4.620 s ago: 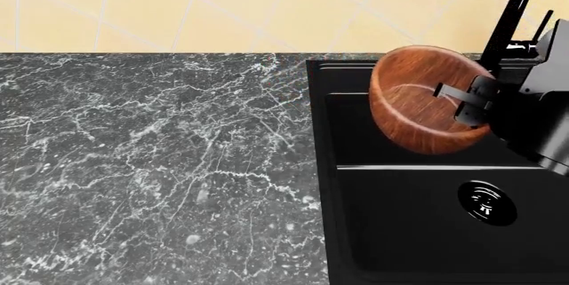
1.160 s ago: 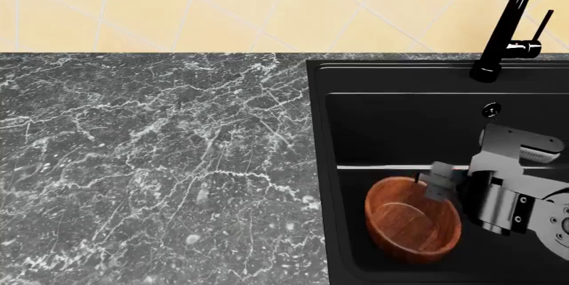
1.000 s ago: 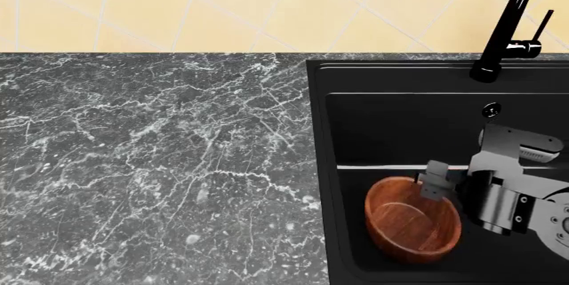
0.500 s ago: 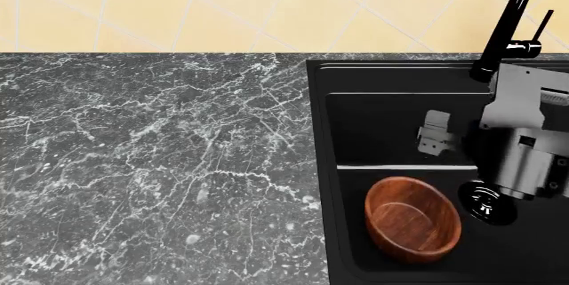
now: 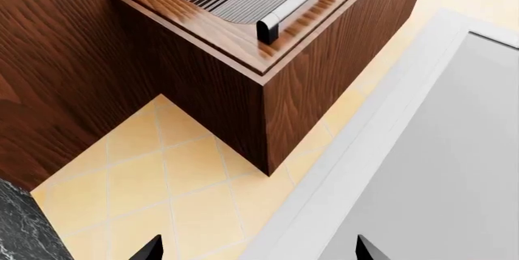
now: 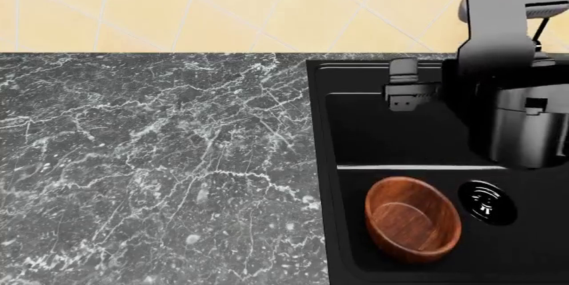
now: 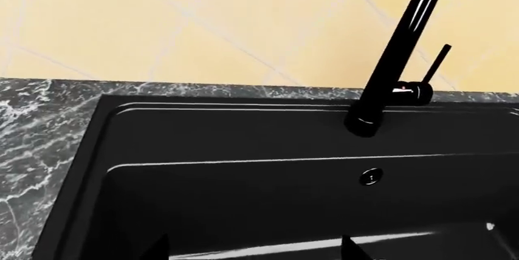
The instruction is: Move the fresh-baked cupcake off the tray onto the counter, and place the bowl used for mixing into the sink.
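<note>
The reddish-brown wooden bowl point(image 6: 414, 218) rests upright on the floor of the black sink point(image 6: 356, 132), left of the round drain point(image 6: 487, 203). My right gripper point(image 6: 409, 84) hangs open and empty above the basin's back part, well clear of the bowl. In the right wrist view its dark fingertips point(image 7: 158, 251) frame the sink's back wall point(image 7: 243, 175) and the black faucet point(image 7: 389, 71). My left gripper point(image 5: 257, 251) is open with nothing in it, pointing at the tiled wall. The cupcake and the tray are out of view. The marble counter point(image 6: 151, 165) fills the left.
The right arm's grey housing point(image 6: 516, 85) covers most of the faucet in the head view. A yellow tiled wall point(image 6: 222, 5) backs the counter. The left wrist view shows a wooden cabinet point(image 5: 243, 59) with a metal handle and a white panel point(image 5: 438, 169).
The right gripper lowered the bowl into the sink, let go of it, and has risen toward the back of the basin. The bowl stays still.
</note>
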Available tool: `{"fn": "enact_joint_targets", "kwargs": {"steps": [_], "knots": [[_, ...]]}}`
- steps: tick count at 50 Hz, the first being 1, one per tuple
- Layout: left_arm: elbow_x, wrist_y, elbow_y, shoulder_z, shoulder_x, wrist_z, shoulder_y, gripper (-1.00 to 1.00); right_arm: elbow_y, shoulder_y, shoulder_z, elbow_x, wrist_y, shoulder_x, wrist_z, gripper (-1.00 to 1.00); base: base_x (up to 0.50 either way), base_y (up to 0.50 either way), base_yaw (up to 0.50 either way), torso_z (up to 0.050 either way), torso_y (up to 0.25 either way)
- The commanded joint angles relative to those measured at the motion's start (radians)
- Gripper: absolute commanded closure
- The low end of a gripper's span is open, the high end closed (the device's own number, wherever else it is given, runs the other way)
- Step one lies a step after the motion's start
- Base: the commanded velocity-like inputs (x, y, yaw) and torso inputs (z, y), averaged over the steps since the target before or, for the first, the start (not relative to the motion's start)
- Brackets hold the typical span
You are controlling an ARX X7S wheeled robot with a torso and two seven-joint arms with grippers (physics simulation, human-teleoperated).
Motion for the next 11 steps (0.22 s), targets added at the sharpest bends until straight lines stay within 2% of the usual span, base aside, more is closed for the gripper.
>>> {"fn": "enact_joint_targets", "kwargs": {"steps": [1,11], "knots": [[0.001,0.003,0.001,-0.001,-0.002,-0.002,0.002,-1.00,-0.086,0.103,-0.012,0.046,0.064,-0.037,0.052,-1.00,0.00,0.00,0.00,0.000,0.000],[-0.002,0.009,0.002,-0.008,-0.004,-0.003,0.010,-1.00,-0.138,0.160,-0.031,0.087,0.088,-0.071,0.101,-1.00,0.00,0.00,0.00,0.000,0.000]]}}
